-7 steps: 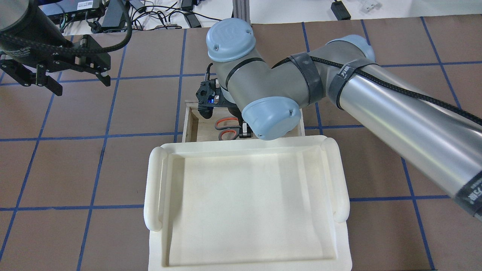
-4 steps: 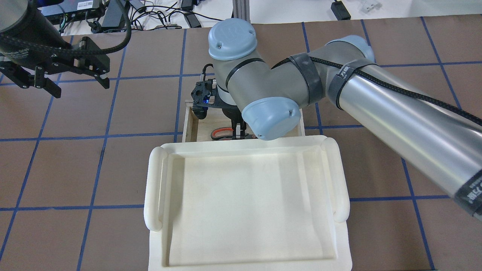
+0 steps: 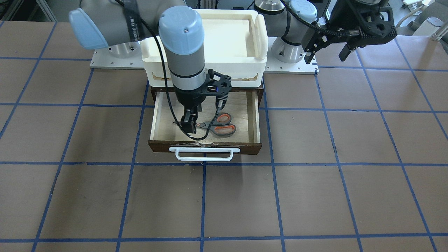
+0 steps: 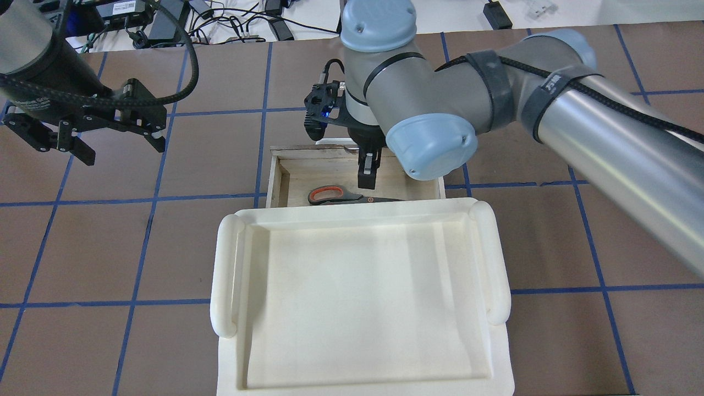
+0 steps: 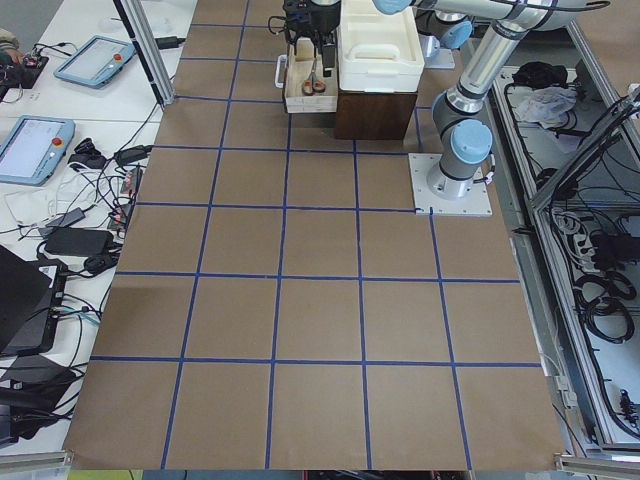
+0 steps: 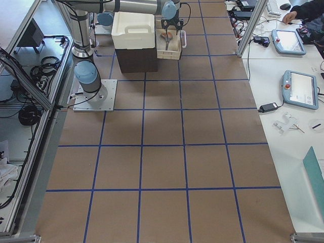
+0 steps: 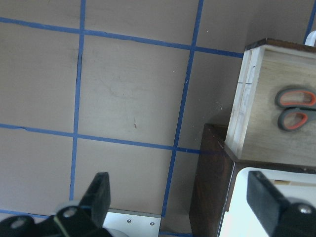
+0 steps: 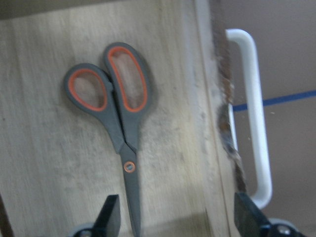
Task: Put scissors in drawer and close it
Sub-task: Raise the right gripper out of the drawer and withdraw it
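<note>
We see the small pair of scissors with grey handles and orange-red loops (image 3: 217, 126) lying flat on the pale plywood floor of the shallow wooden drawer (image 3: 256, 119), in the upper middle of the front-facing frame. The blades run along the dark front panel. Lying low like this, we judge they will clear the cabinet when the drawer slides in.

The right claw (image 3: 189, 125) hangs over the blade end. In its wrist view the fingertips (image 8: 111, 219) stand wide apart on either side of the blades and grip nothing, so we read the scissors as let go. The drawer is pulled fully out, so the closing step is not yet done. Its white bar handle (image 3: 204, 154) sits just beside the claw, handy for a push.

The left claw (image 4: 124, 148) hangs well apart at the upper left of the overhead frame, spread wide and empty. We take it to be parked out of the way.

A white plastic tray (image 4: 225, 275) sits on the dark brown cabinet (image 5: 375, 115) above the drawer. The brown surface (image 3: 315, 175) carries a blue tape grid. In the side views, white benches hold tablet-like controllers (image 6: 298, 88) and cables.
</note>
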Controlling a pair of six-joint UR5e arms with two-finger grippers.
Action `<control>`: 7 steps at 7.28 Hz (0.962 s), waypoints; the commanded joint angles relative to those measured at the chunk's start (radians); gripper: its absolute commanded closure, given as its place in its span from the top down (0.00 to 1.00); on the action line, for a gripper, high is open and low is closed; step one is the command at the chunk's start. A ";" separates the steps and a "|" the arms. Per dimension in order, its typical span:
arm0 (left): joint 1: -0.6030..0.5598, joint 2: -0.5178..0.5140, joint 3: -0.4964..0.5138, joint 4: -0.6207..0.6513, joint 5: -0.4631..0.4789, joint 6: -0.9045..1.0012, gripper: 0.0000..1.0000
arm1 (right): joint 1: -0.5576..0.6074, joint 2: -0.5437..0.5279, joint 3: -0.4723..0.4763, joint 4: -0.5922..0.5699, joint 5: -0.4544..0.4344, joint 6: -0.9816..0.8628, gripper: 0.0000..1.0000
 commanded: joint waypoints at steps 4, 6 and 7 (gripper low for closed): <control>-0.003 -0.025 -0.032 0.080 -0.013 -0.022 1.00 | -0.195 -0.120 0.000 -0.011 -0.018 0.709 1.00; -0.003 -0.063 -0.018 0.110 -0.008 -0.070 1.00 | -0.286 -0.166 0.003 0.088 -0.015 0.848 1.00; -0.003 -0.088 -0.015 0.211 -0.004 -0.067 1.00 | -0.340 -0.168 0.003 0.099 -0.015 0.850 1.00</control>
